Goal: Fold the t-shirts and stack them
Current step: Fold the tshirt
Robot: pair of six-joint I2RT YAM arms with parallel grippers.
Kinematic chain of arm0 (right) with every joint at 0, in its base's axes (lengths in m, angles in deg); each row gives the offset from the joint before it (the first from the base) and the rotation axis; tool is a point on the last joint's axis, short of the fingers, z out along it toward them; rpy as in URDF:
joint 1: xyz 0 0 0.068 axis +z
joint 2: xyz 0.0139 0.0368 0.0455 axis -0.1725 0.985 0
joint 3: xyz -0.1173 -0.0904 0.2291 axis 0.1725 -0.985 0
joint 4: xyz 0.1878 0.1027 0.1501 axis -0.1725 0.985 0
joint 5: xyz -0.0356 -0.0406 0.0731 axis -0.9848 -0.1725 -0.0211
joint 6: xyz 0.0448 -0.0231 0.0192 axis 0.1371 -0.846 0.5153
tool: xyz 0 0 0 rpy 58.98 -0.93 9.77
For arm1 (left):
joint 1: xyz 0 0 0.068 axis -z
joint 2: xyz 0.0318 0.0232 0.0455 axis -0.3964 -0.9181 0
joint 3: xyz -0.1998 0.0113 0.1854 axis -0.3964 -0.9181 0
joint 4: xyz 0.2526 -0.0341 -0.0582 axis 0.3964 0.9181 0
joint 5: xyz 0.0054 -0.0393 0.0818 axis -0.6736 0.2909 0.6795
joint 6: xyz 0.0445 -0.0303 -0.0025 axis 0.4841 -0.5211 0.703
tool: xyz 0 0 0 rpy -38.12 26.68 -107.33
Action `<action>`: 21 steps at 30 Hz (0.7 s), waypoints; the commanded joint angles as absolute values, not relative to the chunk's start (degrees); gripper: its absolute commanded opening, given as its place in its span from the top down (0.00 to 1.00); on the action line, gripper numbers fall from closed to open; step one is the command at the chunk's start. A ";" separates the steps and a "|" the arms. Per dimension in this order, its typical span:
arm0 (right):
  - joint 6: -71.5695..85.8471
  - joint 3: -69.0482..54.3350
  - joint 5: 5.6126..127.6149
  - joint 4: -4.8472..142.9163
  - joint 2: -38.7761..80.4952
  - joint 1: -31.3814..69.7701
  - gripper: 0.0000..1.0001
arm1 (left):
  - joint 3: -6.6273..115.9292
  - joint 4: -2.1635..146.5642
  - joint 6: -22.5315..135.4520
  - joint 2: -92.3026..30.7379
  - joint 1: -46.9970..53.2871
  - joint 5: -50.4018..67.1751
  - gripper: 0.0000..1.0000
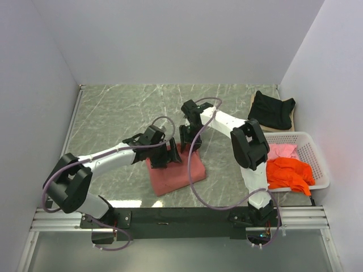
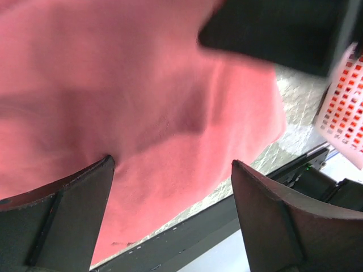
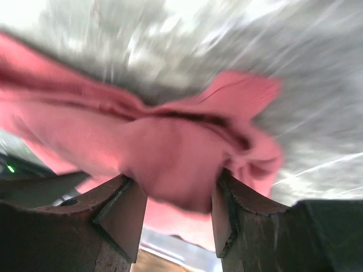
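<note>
The brick-red t-shirt (image 1: 180, 173) lies as a thick folded block on the counter (image 1: 113, 113), directly under both tools. The right tool (image 3: 174, 184) is pinching a bunched fold of it: in the right wrist view the cloth bulges between the two pads and touches both, so the grip is most likely there to lift or carry that edge over. That view is blurred, so how firm the hold is cannot be told.

The left tool (image 2: 170, 163) hangs low over the same shirt with its jaws spread wide and holding nothing. One fingertip meets the cloth where a crease starts, probably to pin the block flat against the other arm's pull.

Off to the right tool's outer side sits the white lattice basket (image 1: 317, 156), with the pink t-shirt (image 1: 282, 151) and the orange t-shirt (image 1: 289, 171) loose inside, not yet folded. Beyond the basket, well apart from either tool, the black t-shirt (image 1: 272, 109) rests in the far corner as a compact bundle; I judge that is where the stack goes.
</note>
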State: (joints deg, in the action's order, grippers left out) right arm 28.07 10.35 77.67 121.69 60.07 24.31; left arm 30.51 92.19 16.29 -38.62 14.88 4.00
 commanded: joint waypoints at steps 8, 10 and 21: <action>30.65 15.62 72.43 118.09 60.54 16.08 0.48 | 26.69 85.99 16.18 -42.03 17.69 4.17 0.11; 30.65 15.01 71.98 117.84 59.32 15.21 0.46 | 27.39 86.61 16.62 -42.65 17.95 4.43 0.11; 25.73 0.28 83.40 111.16 46.40 12.13 0.27 | 36.26 98.46 17.07 -39.58 17.78 14.88 0.07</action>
State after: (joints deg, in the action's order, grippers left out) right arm 29.10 5.52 78.68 113.89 50.67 12.63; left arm 32.35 94.29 16.49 -42.20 17.77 9.62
